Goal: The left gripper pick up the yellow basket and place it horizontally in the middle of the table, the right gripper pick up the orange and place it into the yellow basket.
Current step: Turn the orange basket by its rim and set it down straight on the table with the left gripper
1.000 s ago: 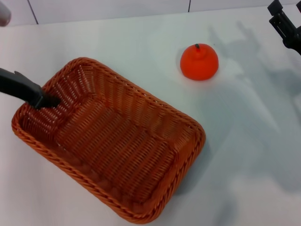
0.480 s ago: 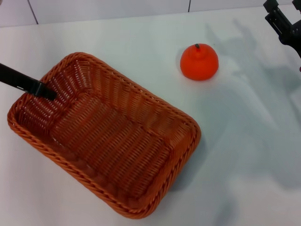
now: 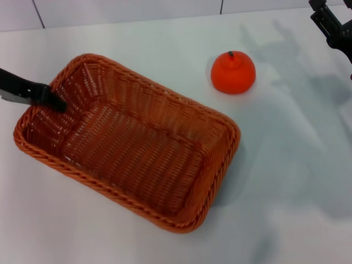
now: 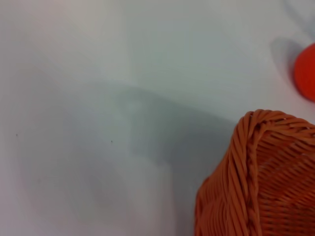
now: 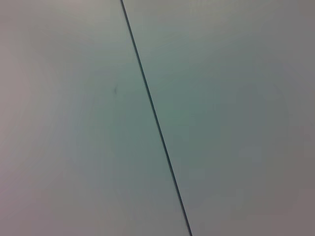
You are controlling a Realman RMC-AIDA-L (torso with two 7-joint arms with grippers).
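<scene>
Left gripper: narrow black fingers pinched on the braided rim at the left end of the orange-brown basket. Basket is rectangular woven wicker with sloping sides, lying skewed on the smooth white table. Orange, round and dark-stemmed, sits beyond the basket's far right corner, apart from it. Right gripper is well right of the orange, fully open. Left wrist view adds a basket corner close up; right wrist view shows only a pale surface with a dark seam.

head overhead, left wrist close, sharing basket
</scene>
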